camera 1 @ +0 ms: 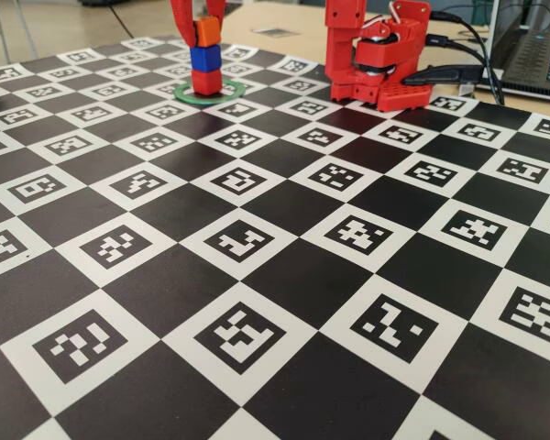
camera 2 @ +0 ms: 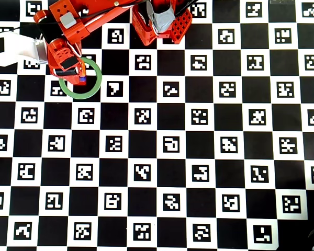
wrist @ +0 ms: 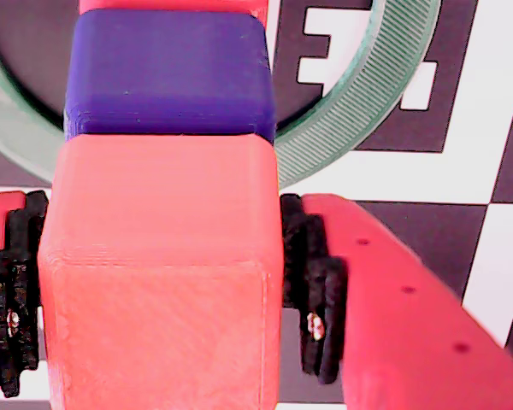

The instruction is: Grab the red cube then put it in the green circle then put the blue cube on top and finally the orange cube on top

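Observation:
Inside the green circle [camera 1: 229, 90] stands a stack: red cube [camera 1: 205, 82] at the bottom, blue cube [camera 1: 204, 58] on it, orange cube [camera 1: 208, 32] on top. My gripper [camera 1: 205, 27] comes down from above and is shut on the orange cube. In the wrist view the orange cube [wrist: 162, 282] fills the foreground, and the black pads [wrist: 312, 290] touch both of its sides. Beyond it are the blue cube [wrist: 171, 73], a sliver of the red cube [wrist: 171, 5] and the green circle [wrist: 359, 94]. In the overhead view the arm hides most of the stack inside the green circle [camera 2: 91, 91].
The arm's red base [camera 1: 376, 55] stands right of the stack at the back of the checkered marker mat [camera 1: 284, 275]. A laptop [camera 1: 532, 46] and cables lie beyond the mat at the back right. A white part [camera 2: 13, 49] sticks out left of the wrist.

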